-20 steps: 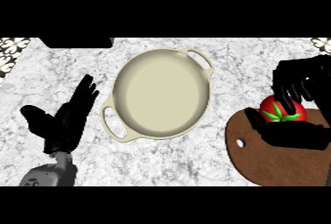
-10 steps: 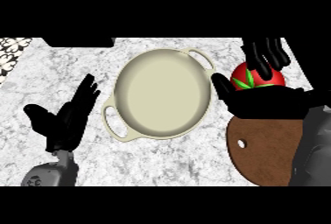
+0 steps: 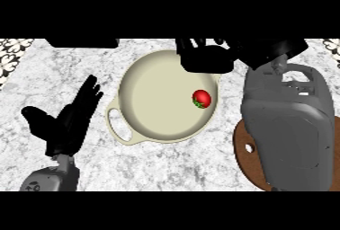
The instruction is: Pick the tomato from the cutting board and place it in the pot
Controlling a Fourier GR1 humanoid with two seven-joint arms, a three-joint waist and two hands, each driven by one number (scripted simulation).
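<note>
We noted the tomato (image 3: pixel 202 99) lying inside the pot (image 3: pixel 156 103), on the pale floor toward its right wall, with no hand touching it. We judged the placing step done, or as good as done, with only the withdrawal left.

The right hand (image 3: pixel 206 56) hung over the pot's far rim, black fingers pointing down and somewhat curled; they held nothing we could see, and we could not tell whether they were spread or closed. Its grey forearm (image 3: pixel 285 126) ran down the right side of the view and covered most of the cutting board (image 3: pixel 247 155), of which only a brown left edge showed, near and to the right of the pot.

The left hand (image 3: pixel 66 123) rested open, fingers straight and pointing far, on the left of the counter (image 3: pixel 79 63), well apart from the pot and its near-left handle (image 3: pixel 118 126).

Next move, as we judged it: lift the right hand clear of the rim and draw it back to the right and near, without brushing the pot's wall or handles.

Room for that looked fair. Marbled counter lay open near the pot and between pot and left hand. The far edge was mostly open: one dark object sat at the far left.
</note>
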